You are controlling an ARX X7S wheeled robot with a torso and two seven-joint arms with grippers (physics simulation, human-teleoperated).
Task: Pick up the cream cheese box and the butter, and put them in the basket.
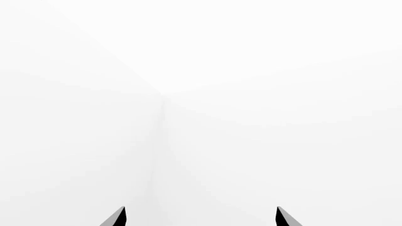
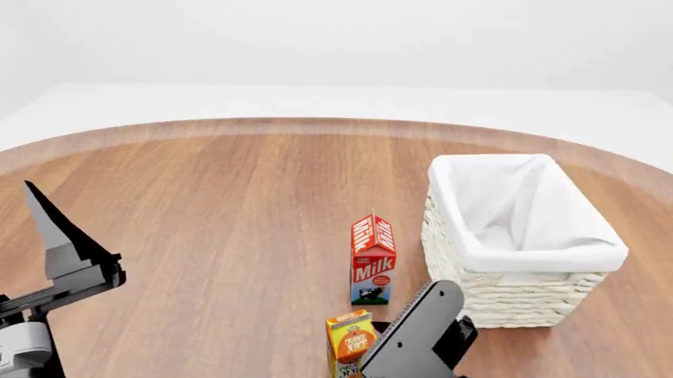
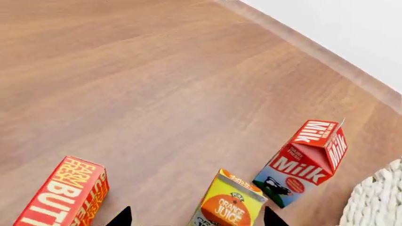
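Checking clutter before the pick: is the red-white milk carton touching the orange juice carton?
Apart. Right wrist view shows bare wood table between the red-white milk carton and the orange juice carton; head view agrees.

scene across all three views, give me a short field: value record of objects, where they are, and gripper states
surface: round wooden table
basket: white cloth liner, nothing visible inside
milk carton: upright, beside the basket, apart from it
orange juice carton: upright, nearer the robot than the milk
butter: seen only in right wrist view, apart from the juice
cream cheese box: not in any view
left gripper: open, empty, faces blank white background
right gripper: open, empty, above the juice carton
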